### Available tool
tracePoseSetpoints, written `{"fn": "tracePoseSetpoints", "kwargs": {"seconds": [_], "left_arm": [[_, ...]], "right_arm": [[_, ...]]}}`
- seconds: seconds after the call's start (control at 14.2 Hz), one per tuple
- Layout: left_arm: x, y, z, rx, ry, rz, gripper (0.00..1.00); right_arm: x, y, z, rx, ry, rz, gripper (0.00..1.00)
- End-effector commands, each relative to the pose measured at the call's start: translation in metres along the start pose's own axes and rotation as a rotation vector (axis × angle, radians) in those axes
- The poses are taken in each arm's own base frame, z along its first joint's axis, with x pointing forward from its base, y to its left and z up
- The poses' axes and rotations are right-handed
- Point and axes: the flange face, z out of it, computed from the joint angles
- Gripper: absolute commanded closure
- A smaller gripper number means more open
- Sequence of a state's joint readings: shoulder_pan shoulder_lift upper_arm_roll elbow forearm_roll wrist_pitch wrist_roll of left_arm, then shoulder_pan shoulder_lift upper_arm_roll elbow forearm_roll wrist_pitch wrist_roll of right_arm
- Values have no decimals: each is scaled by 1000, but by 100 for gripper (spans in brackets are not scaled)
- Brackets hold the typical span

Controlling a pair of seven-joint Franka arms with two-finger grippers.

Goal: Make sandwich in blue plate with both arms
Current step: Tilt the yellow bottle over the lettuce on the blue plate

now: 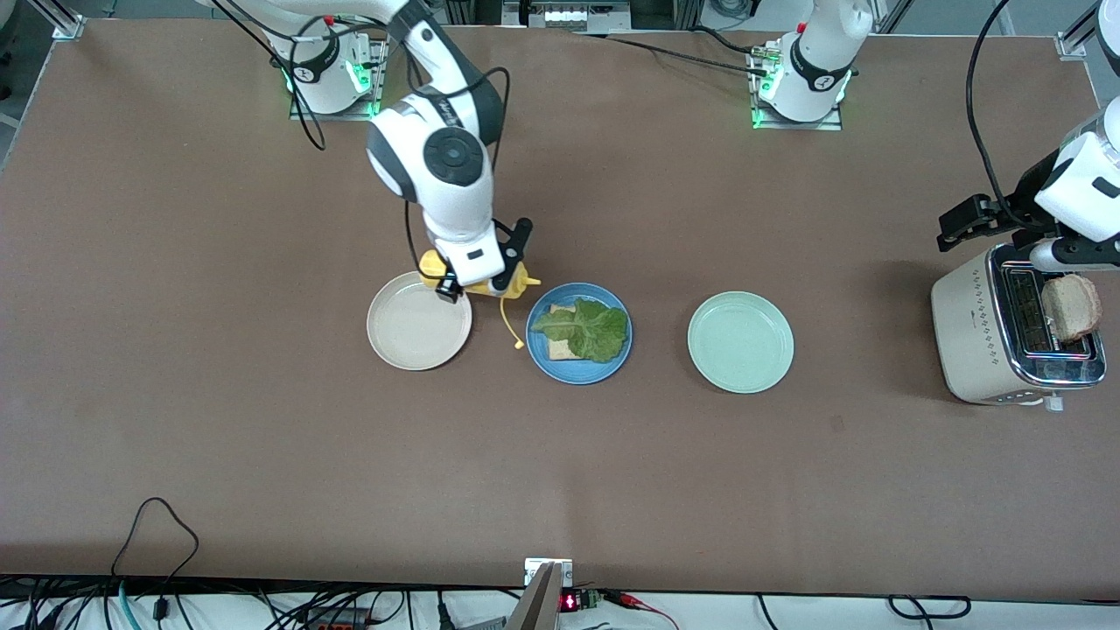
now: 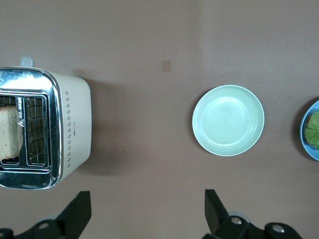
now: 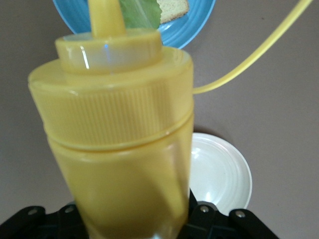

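Observation:
The blue plate holds one bread slice with a green lettuce leaf on top. My right gripper is shut on a yellow squeeze bottle, tilted over the table between the cream plate and the blue plate. In the right wrist view the bottle fills the frame, nozzle toward the blue plate. Its yellow cap strap hangs down. A second bread slice stands in the toaster. My left gripper is open and empty, up beside the toaster.
An empty cream-white plate lies beside the blue plate toward the right arm's end. An empty mint-green plate lies between the blue plate and the toaster. The left wrist view shows the toaster and mint plate.

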State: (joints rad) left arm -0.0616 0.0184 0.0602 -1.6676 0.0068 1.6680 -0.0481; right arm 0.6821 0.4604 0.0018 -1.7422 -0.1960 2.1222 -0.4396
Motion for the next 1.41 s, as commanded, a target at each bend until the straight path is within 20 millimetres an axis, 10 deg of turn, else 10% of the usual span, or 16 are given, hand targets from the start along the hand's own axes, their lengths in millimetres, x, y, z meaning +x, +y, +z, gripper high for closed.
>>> {"fn": "tracePoseSetpoints", "kwargs": {"seconds": [0.0,0.35,0.77,1.34], "left_arm": [[-4,-1,-9,-8,4,2,0],[-4,-1,-9,-8,4,2,0],[-4,-1,-9,-9,4,1,0],[-2,-2,-5,-10,-4,6,0]], "right_arm": [[31,-3,14,-59,-27,17,100],[49,-16,49,-83,-41,-22,100],[45,-6,47,-91,-29,-18,100],[-104,105,-56,39,53,-31,100]]}}
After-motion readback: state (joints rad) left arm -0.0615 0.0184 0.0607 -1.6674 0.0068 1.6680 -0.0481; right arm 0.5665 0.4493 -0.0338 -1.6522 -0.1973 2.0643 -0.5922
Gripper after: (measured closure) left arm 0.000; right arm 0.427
